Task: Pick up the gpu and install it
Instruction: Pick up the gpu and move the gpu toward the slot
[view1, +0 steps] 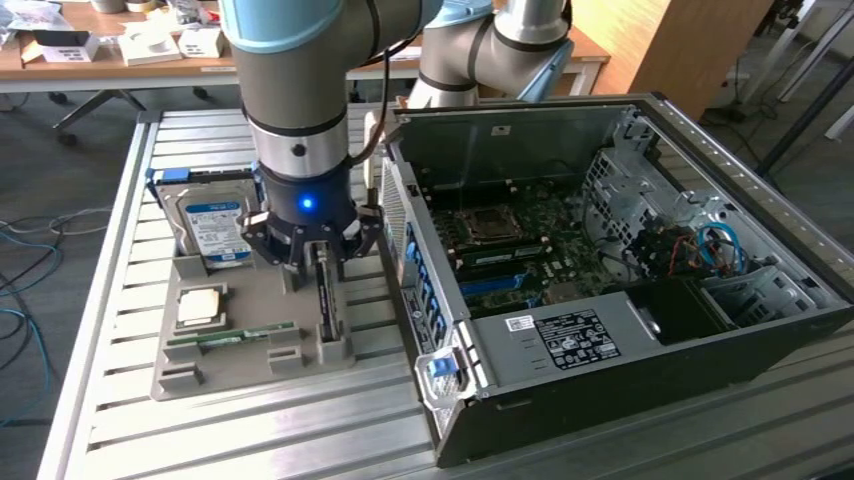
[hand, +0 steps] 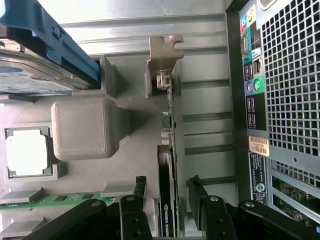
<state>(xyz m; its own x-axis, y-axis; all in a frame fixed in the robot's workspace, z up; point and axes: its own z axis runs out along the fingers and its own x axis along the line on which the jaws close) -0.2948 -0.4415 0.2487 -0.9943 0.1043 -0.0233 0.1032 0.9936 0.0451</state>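
The gpu stands on its long edge in a slot of the grey holder, just beside the open computer case. In the wrist view the gpu runs edge-on, with its pale metal bracket at the far end. My gripper is lowered over the card and open. Its black fingers stand one on each side of the gpu near its end, with a small gap to the card on both sides. My gripper holds nothing.
The holder also carries a hard drive with a blue-white label, a square processor and a green memory stick. The case lies on its side on the slatted metal table, motherboard exposed, its rear panel close to the gpu.
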